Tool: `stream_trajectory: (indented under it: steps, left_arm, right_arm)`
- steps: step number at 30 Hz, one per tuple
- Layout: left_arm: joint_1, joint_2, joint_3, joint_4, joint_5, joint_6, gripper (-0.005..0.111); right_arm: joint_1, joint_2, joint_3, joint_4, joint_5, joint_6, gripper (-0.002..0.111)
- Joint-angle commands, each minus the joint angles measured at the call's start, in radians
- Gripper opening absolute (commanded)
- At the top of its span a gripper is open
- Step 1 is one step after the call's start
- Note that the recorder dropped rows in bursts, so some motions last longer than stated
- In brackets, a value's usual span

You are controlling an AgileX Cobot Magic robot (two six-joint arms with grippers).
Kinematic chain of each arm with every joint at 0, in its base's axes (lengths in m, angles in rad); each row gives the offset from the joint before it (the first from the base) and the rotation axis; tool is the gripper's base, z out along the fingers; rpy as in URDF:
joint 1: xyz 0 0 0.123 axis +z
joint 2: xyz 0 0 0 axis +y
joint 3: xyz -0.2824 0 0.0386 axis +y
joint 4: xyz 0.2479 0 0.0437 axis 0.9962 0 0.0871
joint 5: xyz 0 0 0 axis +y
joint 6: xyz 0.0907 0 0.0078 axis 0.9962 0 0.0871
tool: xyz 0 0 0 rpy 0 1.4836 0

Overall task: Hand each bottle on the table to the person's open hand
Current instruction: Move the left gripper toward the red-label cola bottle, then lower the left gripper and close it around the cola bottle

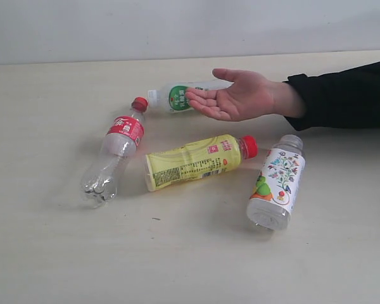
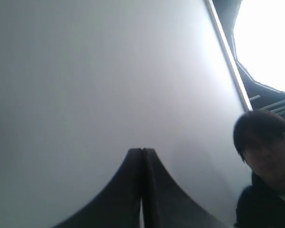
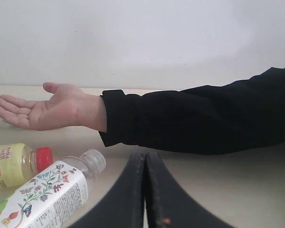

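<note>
Four bottles lie on the beige table (image 1: 44, 253). The clear bottle with red cap and label (image 1: 117, 149) is at the left. The yellow bottle with red cap (image 1: 196, 161) lies in the middle. The floral-label bottle (image 1: 277, 182) is at the right, seen also as the floral-label bottle (image 3: 40, 197) in the right wrist view, beside the yellow bottle (image 3: 14, 164). The white-green-label bottle (image 1: 174, 97) lies behind the person's open hand (image 1: 237, 95), palm up. Neither gripper shows in the exterior view. My left gripper (image 2: 141, 151) is shut, facing a pale wall. My right gripper (image 3: 145, 156) is shut and empty, near the floral bottle.
The person's black sleeve (image 1: 345, 95) stretches in from the right above the table; it crosses the right wrist view as a black sleeve (image 3: 194, 118). A person's face (image 2: 266, 152) shows in the left wrist view. A pale wall (image 1: 177, 25) runs behind the table.
</note>
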Motion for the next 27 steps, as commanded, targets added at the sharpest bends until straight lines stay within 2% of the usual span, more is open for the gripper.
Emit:
stream_trajectory:
  steps: [1, 5, 8, 12, 14, 15, 16, 18, 19, 21, 23, 25, 27]
  left_arm:
    - [0.002, -0.004, -0.057, -0.366, -0.033, 0.250, 0.000]
    - [0.002, 0.113, -0.150, -0.497, -0.089, 0.459, 0.000]
    - [0.002, 0.256, -0.238, -0.522, -0.088, 0.475, 0.000]
    - [0.002, 0.546, -0.362, -0.539, -0.042, 0.506, 0.000]
    - [0.002, 0.776, -0.478, -0.556, 0.178, 0.451, 0.000]
    - [0.002, 0.918, -0.583, -0.556, 0.448, 0.402, 0.000]
    - [0.002, 0.997, -0.645, -0.556, 0.580, 0.394, 0.000]
    - [0.000, 1.201, -0.833, -0.556, 0.930, 0.364, 0.000]
    - [-0.002, 1.315, -0.939, -0.558, 1.154, 0.352, 0.000]
    - [-0.002, 1.468, -1.051, -0.567, 1.381, 0.352, 0.000]
    - [-0.002, 1.562, -1.099, -0.605, 1.449, 0.368, 0.000]
    - [-0.002, 1.614, -1.099, -0.666, 1.417, 0.454, 0.001]
    - [-0.002, 1.644, -1.099, -0.777, 1.388, 0.576, 0.012]
  right_arm:
    - [-0.006, -0.007, 0.005, -0.005, -0.004, 0.000, 0.000]
    - [-0.006, -0.007, 0.005, -0.005, -0.004, 0.000, 0.000]
    - [-0.006, -0.007, 0.005, -0.004, -0.014, 0.000, 0.000]
    - [-0.006, -0.007, 0.005, -0.004, -0.014, 0.000, 0.000]
    - [-0.006, -0.007, 0.005, -0.004, -0.014, 0.000, 0.000]
    - [-0.006, -0.007, 0.005, -0.004, -0.014, 0.000, 0.000]
    - [-0.006, -0.007, 0.005, -0.003, -0.014, 0.000, 0.000]
    - [-0.006, -0.007, 0.005, -0.003, -0.014, 0.000, 0.000]
    - [-0.006, -0.007, 0.005, -0.003, -0.014, 0.000, 0.000]
    - [-0.006, -0.007, 0.005, -0.003, -0.014, 0.000, 0.000]
    - [-0.006, -0.007, 0.005, -0.003, -0.014, 0.000, 0.000]
    - [-0.006, -0.007, 0.005, -0.003, -0.014, 0.000, 0.000]
    - [-0.006, -0.007, 0.005, -0.005, -0.014, 0.000, 0.000]
